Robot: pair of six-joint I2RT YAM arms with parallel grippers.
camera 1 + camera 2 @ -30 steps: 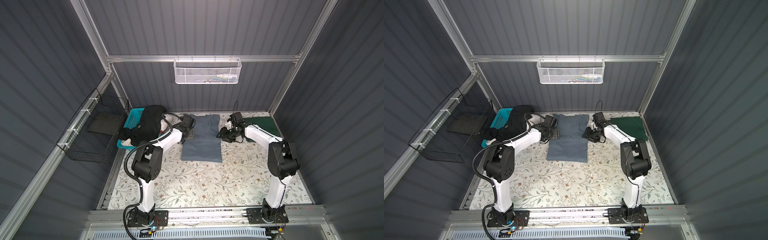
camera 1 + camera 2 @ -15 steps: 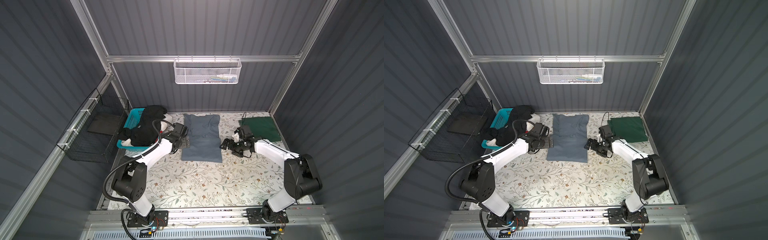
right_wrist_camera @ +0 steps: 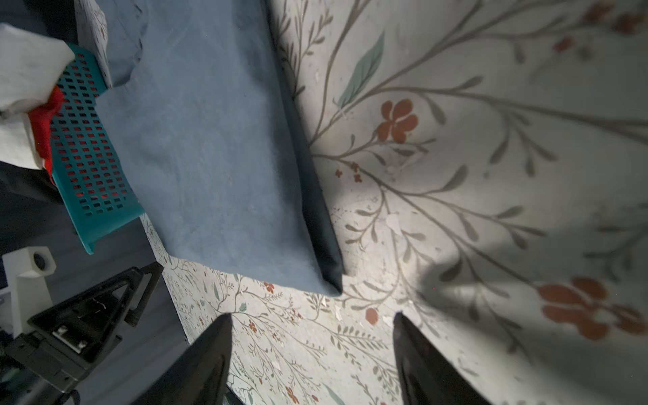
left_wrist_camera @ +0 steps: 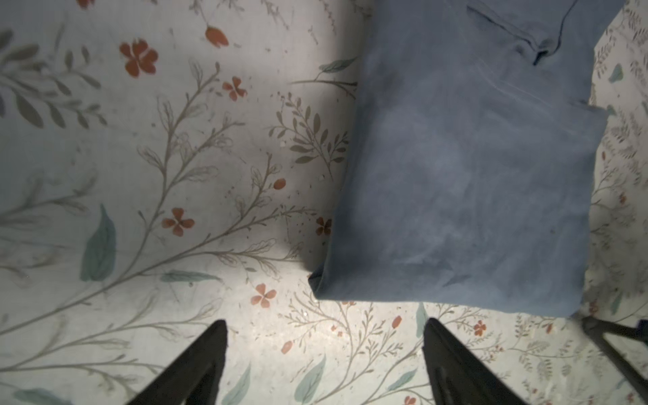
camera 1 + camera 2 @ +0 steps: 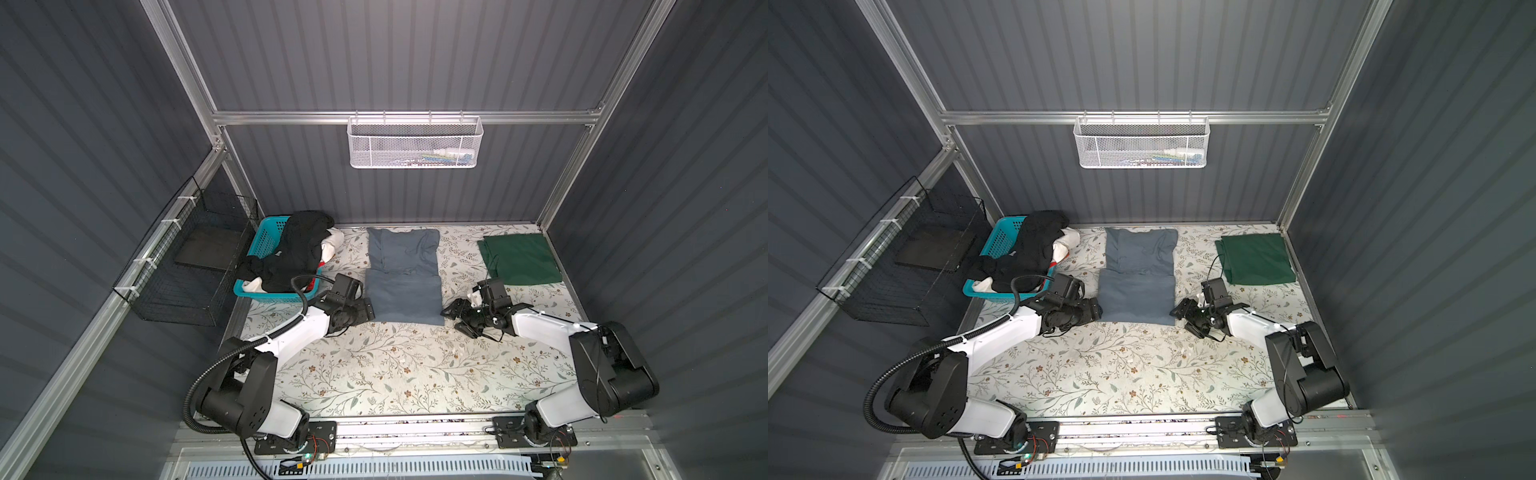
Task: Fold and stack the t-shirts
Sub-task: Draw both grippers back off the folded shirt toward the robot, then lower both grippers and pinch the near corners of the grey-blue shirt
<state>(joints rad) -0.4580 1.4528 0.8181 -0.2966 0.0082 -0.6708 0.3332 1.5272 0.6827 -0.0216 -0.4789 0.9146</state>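
Blue-grey t-shirt (image 5: 404, 286): lay flat.
Left gripper (image 4: 325, 322): spread, empty, just short of one near corner.
Right gripper (image 3: 312, 315): spread, empty, by the other.

Both top views look steeply down from high above the front edge of the floral-cloth table (image 5: 374, 374), with the back wall (image 5: 395, 62) at the top of the frame. They share nearly the whole scene, offset slightly sideways. The left wrist camera sits close over the cloth, facing one front corner of the slate blue-grey t-shirt (image 4: 473, 175). The right wrist camera, equally close, faces the other front corner, with the turquoise basket (image 3: 87, 140) beyond. Both wrist views share that shirt.
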